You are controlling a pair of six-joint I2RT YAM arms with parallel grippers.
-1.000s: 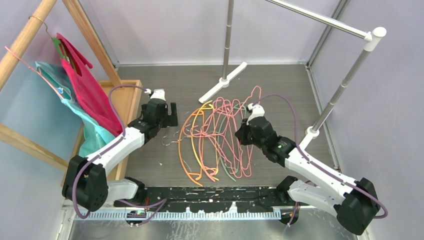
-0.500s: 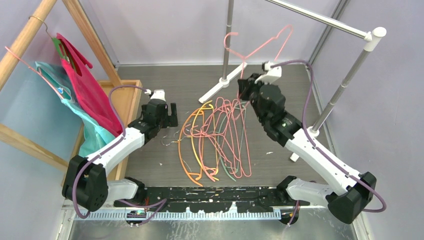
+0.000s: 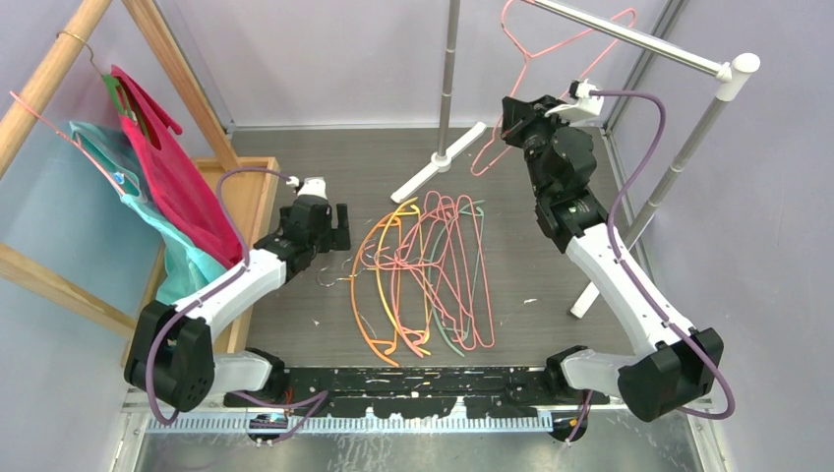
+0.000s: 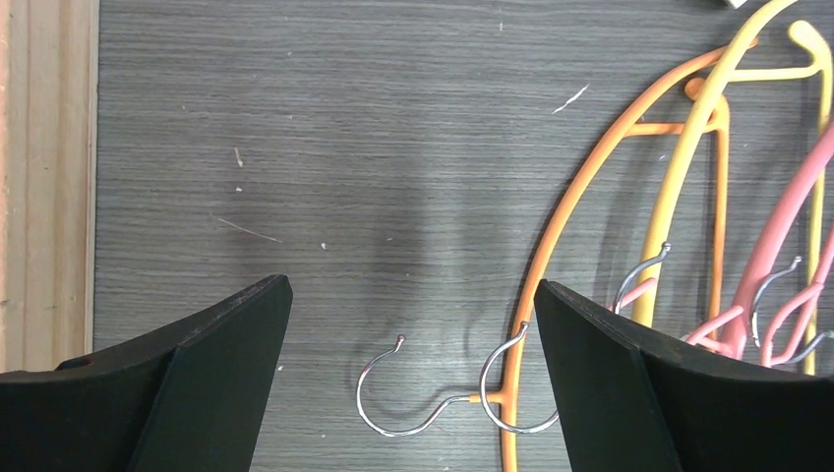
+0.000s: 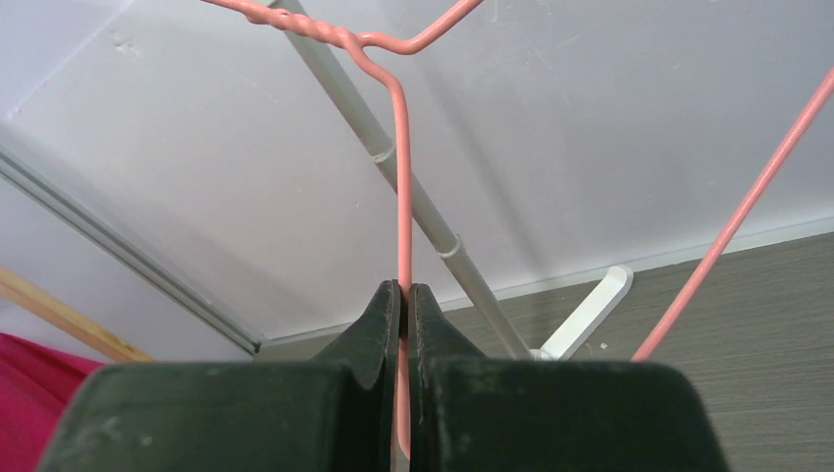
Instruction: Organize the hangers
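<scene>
Several hangers [image 3: 423, 275], pink, orange, yellow and pale green, lie in a loose pile on the grey floor. My right gripper [image 3: 511, 110] is raised high and shut on the wire of a pink hanger [image 3: 513, 34], which it holds up by the metal rail [image 3: 629, 39]. The right wrist view shows the jaws [image 5: 404, 295] pinching the pink wire [image 5: 402, 197]. My left gripper [image 3: 339, 226] is open and empty, low over the floor left of the pile. In the left wrist view it [image 4: 413, 295] straddles a metal hook [image 4: 393, 393] of an orange hanger [image 4: 580, 197], beside the yellow hanger [image 4: 688, 147].
A wooden frame at the left carries a pink hanger with teal cloth and a green hanger with red cloth [image 3: 157, 177] above a wooden tray [image 3: 251, 197]. The rail's white foot [image 3: 443, 157] lies behind the pile, and its right post [image 3: 669, 177] stands by the right wall.
My right gripper has lifted one pink hanger out of the pile, up and back to the right toward the metal rail. The left arm has not moved.
</scene>
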